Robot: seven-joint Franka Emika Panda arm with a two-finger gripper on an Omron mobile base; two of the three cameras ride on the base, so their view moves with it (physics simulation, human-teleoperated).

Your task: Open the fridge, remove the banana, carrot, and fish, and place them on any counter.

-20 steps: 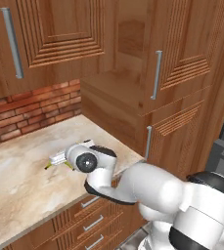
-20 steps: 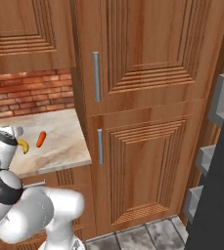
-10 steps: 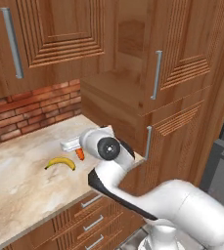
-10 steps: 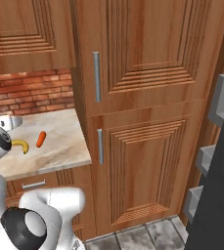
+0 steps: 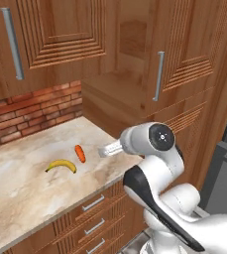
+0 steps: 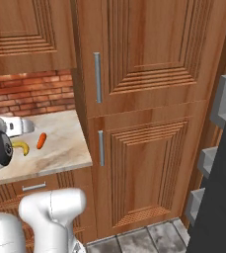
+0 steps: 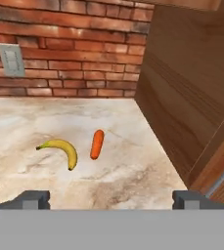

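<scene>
Pretty clearly a home kitchen, rendered rather than real. You've got warm wooden cabinets [image 5: 60, 30] with carved panel fronts and long metal bar handles [image 6: 97, 77], a beige marbled stone counter [image 5: 21, 193] with drawers [image 5: 92, 218] underneath, and a red brick backsplash [image 7: 69, 53] with a wall outlet plate [image 7: 11, 59] set into it. Food's lying out on the stone too: a banana [image 7: 62, 150] and a carrot [image 7: 97, 143] just beside each other. Grey tile floor [image 6: 149, 239] at the bottom.
</scene>
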